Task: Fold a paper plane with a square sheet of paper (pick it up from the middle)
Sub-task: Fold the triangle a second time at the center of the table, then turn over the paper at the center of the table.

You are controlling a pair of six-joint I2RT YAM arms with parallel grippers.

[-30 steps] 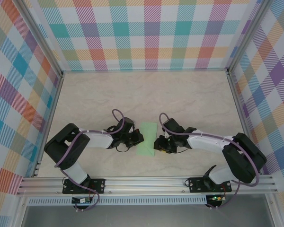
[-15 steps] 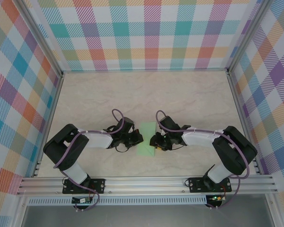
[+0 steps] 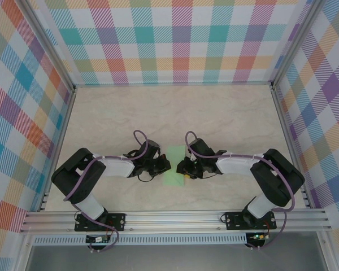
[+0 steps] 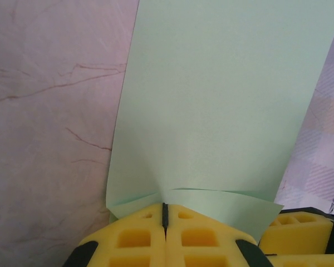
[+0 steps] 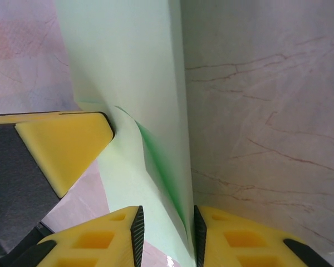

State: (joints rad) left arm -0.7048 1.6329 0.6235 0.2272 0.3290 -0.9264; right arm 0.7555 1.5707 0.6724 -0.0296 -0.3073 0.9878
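The square sheet of paper (image 3: 175,164) is pale green and folded into a narrow strip that lies on the table between my two grippers. My left gripper (image 3: 167,165) is shut on its left edge. In the left wrist view the yellow pads (image 4: 139,239) meet on the paper (image 4: 222,100), which puckers at the pinch, and my left gripper (image 4: 165,214) shows no gap. My right gripper (image 3: 181,167) sits at the strip's right edge. In the right wrist view my right gripper (image 5: 167,236) is open, and a raised fold of the paper (image 5: 128,67) stands in the gap, against the right-hand pad.
The marble-patterned tabletop (image 3: 175,113) stretches out behind the grippers. Checked walls (image 3: 175,39) and metal rails enclose it on three sides. The left gripper's yellow finger (image 5: 61,144) shows close by in the right wrist view.
My right arm has slid left, bringing its gripper onto the paper's right edge. Its jaws have narrowed a little. The left gripper has held still, shut on the paper.
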